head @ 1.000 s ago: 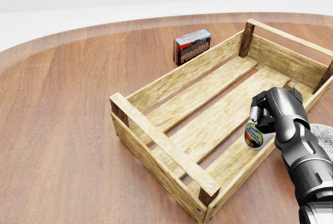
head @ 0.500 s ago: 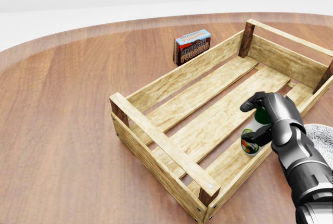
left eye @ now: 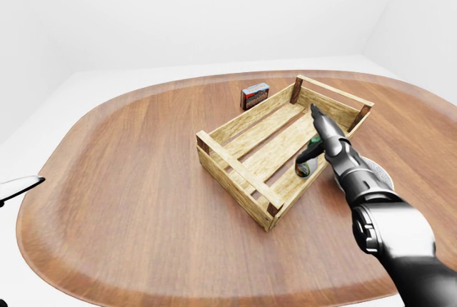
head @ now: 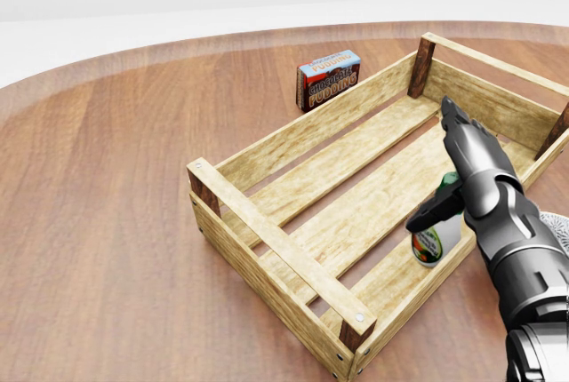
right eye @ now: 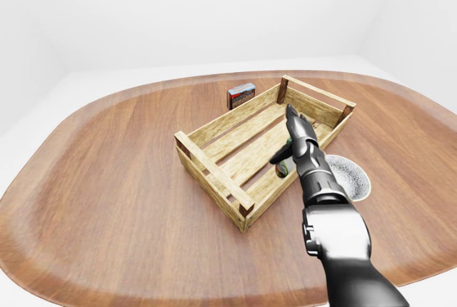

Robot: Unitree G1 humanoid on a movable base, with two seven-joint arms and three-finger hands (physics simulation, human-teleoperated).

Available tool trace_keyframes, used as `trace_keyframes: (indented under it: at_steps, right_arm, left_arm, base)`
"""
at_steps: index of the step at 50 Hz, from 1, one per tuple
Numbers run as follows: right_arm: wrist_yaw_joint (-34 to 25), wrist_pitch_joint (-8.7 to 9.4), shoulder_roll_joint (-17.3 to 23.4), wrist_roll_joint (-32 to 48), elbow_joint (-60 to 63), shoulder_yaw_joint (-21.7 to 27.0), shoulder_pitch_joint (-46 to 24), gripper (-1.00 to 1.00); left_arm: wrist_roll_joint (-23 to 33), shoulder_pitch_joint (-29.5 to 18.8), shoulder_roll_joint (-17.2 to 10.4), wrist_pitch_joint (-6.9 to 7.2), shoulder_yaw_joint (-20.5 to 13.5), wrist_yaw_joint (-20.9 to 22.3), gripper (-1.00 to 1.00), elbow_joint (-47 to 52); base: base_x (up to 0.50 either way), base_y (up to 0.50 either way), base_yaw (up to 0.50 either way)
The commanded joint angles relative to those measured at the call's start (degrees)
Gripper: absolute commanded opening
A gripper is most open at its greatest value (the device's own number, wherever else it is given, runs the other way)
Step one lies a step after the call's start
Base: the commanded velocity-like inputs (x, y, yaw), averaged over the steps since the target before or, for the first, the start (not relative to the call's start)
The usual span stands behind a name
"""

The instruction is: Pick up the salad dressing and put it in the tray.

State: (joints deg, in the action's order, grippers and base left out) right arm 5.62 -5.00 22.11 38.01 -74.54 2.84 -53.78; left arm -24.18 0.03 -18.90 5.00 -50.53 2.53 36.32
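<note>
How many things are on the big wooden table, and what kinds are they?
Wooden crate tray: 1
Salad dressing bottle, inside the tray: 1
Chocolate pudding box: 1
Patterned plate: 1
Total: 4 things

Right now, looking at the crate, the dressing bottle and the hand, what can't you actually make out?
- Salad dressing: the right hand covers its top in the head view, so whether it stands or leans is unclear.
- Its label: too small to read in every view.
- Patterned plate: partly behind the arm; cut by the head view's right edge.
- Left hand: only a tip at the left-eye view's edge.
</note>
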Motion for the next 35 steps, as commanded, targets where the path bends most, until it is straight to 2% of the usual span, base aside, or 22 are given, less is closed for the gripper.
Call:
trace_keyframes:
  at_steps: [1,6,9,12,14,15,19,35]
  right_arm:
    - [-6.4,0.49,3.0,1.7,4.9,-0.4,-8.1,1.0]
    - [-16.8,6.07,7.7,4.1,12.4,-0.1,-19.2,1.0]
    - [-22.3,7.77,10.8,6.5,14.9,0.0,-26.7,1.0]
    - [-26.6,9.09,13.2,7.9,14.9,0.8,-35.0,1.0]
    - [-28.6,9.14,15.0,9.5,13.4,0.6,-42.0,1.0]
    - [-29.5,10.0,16.3,9.6,11.5,1.2,-49.3,1.0]
    - [-29.3,10.0,18.5,9.7,6.5,2.2,-65.2,1.0]
    - [-26.5,10.0,20.4,6.2,6.7,3.6,-66.2,1.0]
  left_arm:
    - [0.2,-0.1,0.1,0.0,0.4,-0.1,1.0,0.1]
    - [-0.2,-0.2,-0.1,0.0,0.1,-0.2,1.0,0.4]
    - [-0.2,-0.3,-0.2,0.0,0.1,-0.3,1.0,0.6]
    - [-0.1,-0.3,-0.1,0.0,0.4,-0.3,1.0,0.5]
    - [0.0,-0.4,0.0,0.0,0.7,-0.4,1.0,0.5]
    - [0.2,-0.4,0.1,0.0,1.0,-0.4,1.0,0.4]
    - [0.3,-0.5,0.2,0.0,1.3,-0.4,1.0,0.2]
    - [0.4,-0.8,0.1,0.0,1.8,-0.8,1.0,0.8]
  base:
    - [0.0,0.0,0.0]
    - [0.0,0.0,0.0]
    - [0.0,0.0,0.0]
    - [0.0,0.0,0.0]
    - [0.0,0.0,0.0]
    - [0.0,0.0,0.0]
    - [0.0,0.0,0.0]
    - [0.0,0.0,0.0]
